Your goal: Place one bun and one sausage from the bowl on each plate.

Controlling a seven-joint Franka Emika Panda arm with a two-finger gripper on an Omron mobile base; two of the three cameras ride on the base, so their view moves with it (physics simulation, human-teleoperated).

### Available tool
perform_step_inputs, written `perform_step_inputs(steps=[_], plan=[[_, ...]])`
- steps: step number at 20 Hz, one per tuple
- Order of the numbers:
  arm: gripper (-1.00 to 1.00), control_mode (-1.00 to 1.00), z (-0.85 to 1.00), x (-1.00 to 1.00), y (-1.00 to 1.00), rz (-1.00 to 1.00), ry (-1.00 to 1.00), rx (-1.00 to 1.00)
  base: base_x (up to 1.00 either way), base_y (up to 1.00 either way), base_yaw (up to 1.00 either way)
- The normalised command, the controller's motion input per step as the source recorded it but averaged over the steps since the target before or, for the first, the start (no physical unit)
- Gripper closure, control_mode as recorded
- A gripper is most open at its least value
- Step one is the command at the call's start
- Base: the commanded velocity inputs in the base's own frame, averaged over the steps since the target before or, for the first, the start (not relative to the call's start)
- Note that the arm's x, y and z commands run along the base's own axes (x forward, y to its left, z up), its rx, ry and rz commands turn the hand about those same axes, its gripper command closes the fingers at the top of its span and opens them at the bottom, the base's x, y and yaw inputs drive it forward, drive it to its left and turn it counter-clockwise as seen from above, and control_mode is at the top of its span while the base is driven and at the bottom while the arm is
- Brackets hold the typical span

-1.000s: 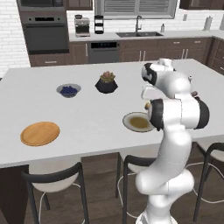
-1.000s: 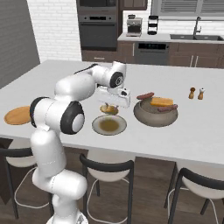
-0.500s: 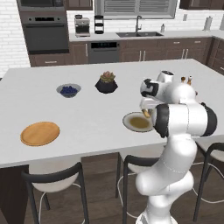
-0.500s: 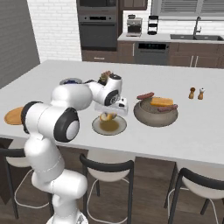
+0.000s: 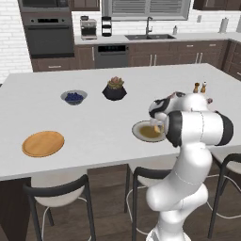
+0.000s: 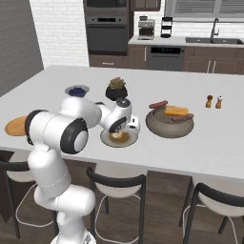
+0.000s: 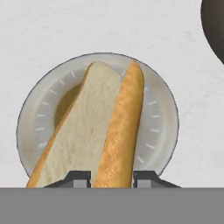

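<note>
Your arm has swung away from the bowl over the last second and come down over the pale grey plate, so the claw now hangs directly above it. That puts you at the set-down step for the first bun; by my reading nothing has been released yet.

The claw is nearly closed, its two tips pinching the near end of the bun's golden half. In the hand view the bun runs lengthwise away from the claw, across the plate's brown centre, its far end reaching toward the far rim. Its cut white face is turned to one side and the crust to the other, so it hangs on edge rather than flat.

The remaining food, another bun and two sausages, lies in the bowl just beside this plate. The wooden plate sits well apart on the table, bare.
</note>
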Motion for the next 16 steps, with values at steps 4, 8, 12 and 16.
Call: perform_step_inputs(steps=[4, 8, 12, 16], plan=[[1.0, -1.0, -0.21, 0.0, 0.0, 0.0, -0.08, 0.0, 0.0, 0.0, 0.0], [1.0, -1.0, -0.01, 0.0, 0.0, 0.0, -0.02, 0.0, 0.0, 0.0, 0.0], [-1.0, -1.0, 0.0, 0.0, 0.0, 0.0, 0.0, 0.0, 0.0, 0.0, 0.0], [-1.0, -1.0, 0.0, 0.0, 0.0, 0.0, 0.0, 0.0, 0.0, 0.0, 0.0]])
